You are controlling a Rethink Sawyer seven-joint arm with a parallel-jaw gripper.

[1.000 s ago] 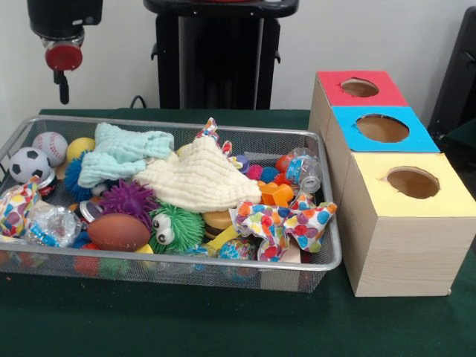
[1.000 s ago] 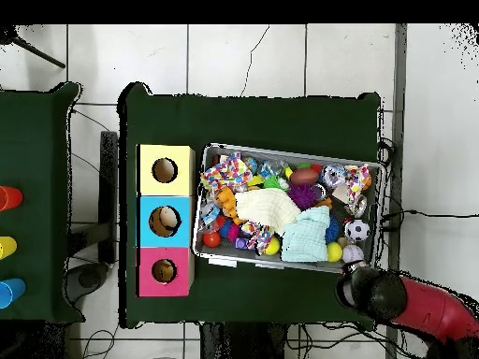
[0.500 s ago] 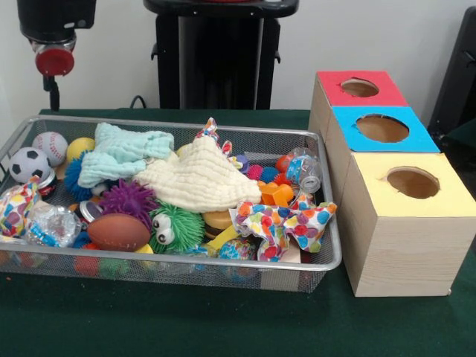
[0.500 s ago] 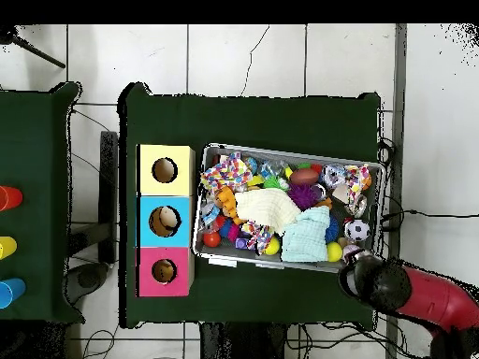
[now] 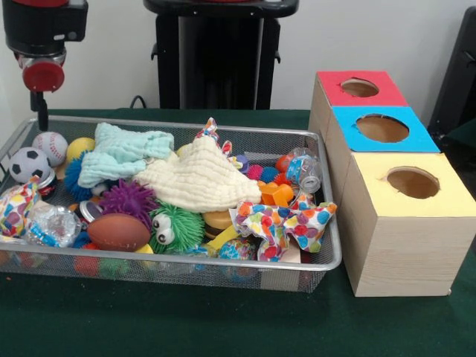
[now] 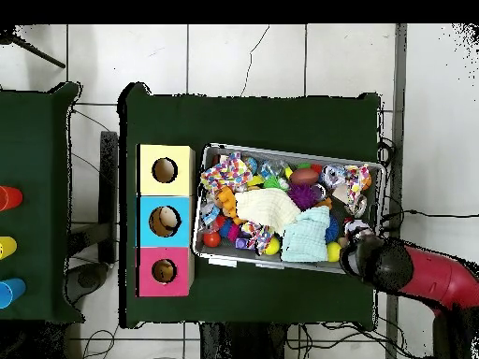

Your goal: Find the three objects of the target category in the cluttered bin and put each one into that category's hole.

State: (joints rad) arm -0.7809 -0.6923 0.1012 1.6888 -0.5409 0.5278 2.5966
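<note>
Three sports balls were the likeliest target set, as a judgement only, since the category itself was not marked: a baseball (image 5: pixel 50 146) and a soccer ball (image 5: pixel 28 163) touching one another in the far left corner of the bin, and a brown football (image 5: pixel 117 232) at the near left, against the near wall.

One wire-mesh bin (image 5: pixel 260 132), all three balls inside it, none yet moved to a hole.

Other contents:
- yellow ball (image 5: pixel 79 147), just right of the baseball
- mint cloth (image 5: pixel 123 152) and cream cloth (image 5: pixel 199 178), draped over the middle of the heap
- purple spiky ball (image 5: pixel 128 199) and green fuzzy toy with eyes (image 5: pixel 177 227), beside the football
- spotted fabric piece (image 5: pixel 282 223), at the near right

One pincer (image 5: pixel 36 123), hanging over the bin's far left corner, above and just behind the baseball, touching nothing. Whether it was open or closed could not be told. The overhead view placed it (image 6: pixel 358 251) at the same corner.

Three boxes, right of the bin in a row from far to near: red-topped box (image 5: pixel 338 95), blue-topped box (image 5: pixel 416 137), yellow-topped box (image 5: pixel 446 201), each with one round hole.

One green bench (image 5: pixel 149 327) carrying everything.

Step in hand, as judged: search and approach, first pick not begun. The next move called for a straight descent onto the baseball or soccer ball. Both lay uncovered, but close to the bin wall and to each other, so the closing would need to take one ball alone.
</note>
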